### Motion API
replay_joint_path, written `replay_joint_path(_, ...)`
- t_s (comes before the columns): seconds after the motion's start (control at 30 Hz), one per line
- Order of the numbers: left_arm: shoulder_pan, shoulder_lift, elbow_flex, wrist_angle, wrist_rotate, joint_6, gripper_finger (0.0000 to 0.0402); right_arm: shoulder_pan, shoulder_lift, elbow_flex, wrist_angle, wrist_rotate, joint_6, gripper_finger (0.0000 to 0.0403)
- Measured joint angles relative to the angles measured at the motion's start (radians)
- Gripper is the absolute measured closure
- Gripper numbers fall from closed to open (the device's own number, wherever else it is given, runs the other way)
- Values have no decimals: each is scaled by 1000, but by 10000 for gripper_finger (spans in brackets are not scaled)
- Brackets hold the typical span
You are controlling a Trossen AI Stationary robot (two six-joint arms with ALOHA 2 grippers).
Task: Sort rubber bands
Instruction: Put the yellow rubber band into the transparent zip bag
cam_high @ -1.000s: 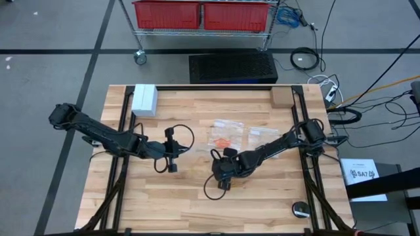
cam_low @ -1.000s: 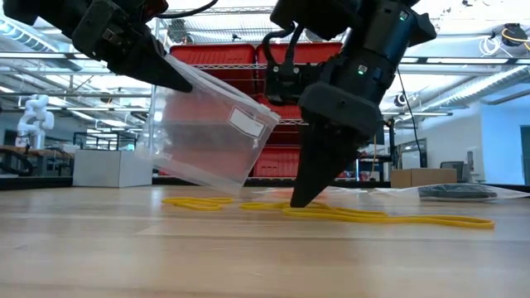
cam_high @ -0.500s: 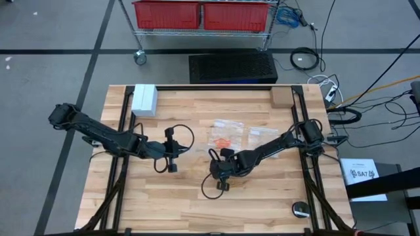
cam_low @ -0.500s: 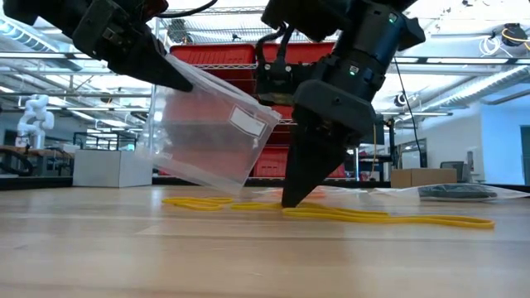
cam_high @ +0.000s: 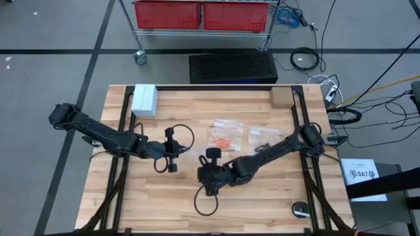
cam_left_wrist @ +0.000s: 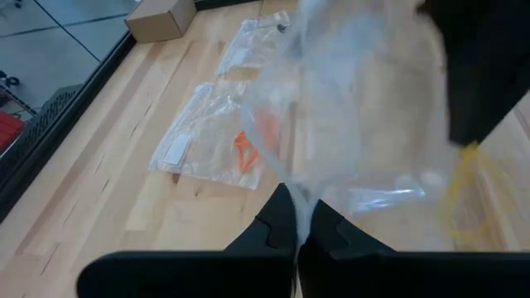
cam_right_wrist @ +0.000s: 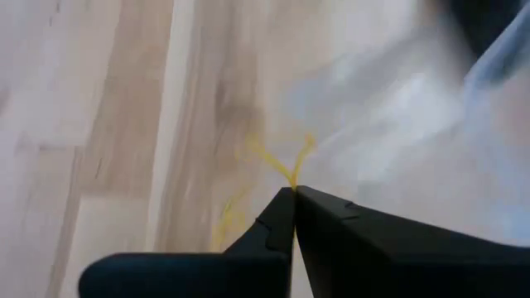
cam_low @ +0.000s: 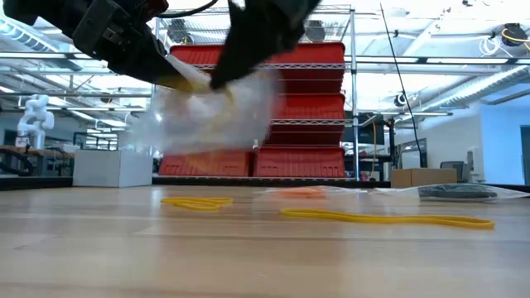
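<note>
So the right gripper (cam_right_wrist: 292,192) has its fingers pinched on a yellow rubber band (cam_right_wrist: 286,163), lifted off the counter (cam_high: 262,203) and up near the clear bag (cam_left_wrist: 364,124); that bag hangs from the left gripper (cam_left_wrist: 296,217), fingers pressed tight on its edge, over the middle of the counter; looks like the bagging step for the yellow ones; next move probably calls for getting the band into the bag's mouth before letting go, can't tell how open that mouth is; more yellow bands (cam_low: 381,218) lie toward the counter's near edge, and orange bands (cam_high: 222,142) sit in a flat bag nearer the far edge
</note>
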Motion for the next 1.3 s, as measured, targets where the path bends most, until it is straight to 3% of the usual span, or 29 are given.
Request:
replay_joint_path(0.33,-1,0,0,-1,0,-1,401,44,-4,175,-54,154,-129,403)
replay_joint_path(0.63,-1,0,0,0,1,-1,401,49,-4,200,-49,461,-226,403)
replay_joint_path(0.9,-1,0,0,22,30,-1,401,23,-4,200,-19,566,-255,403)
replay_joint_path(1.3,-1,0,0,22,32,0,401,-3,-5,201,85,636,-398,403)
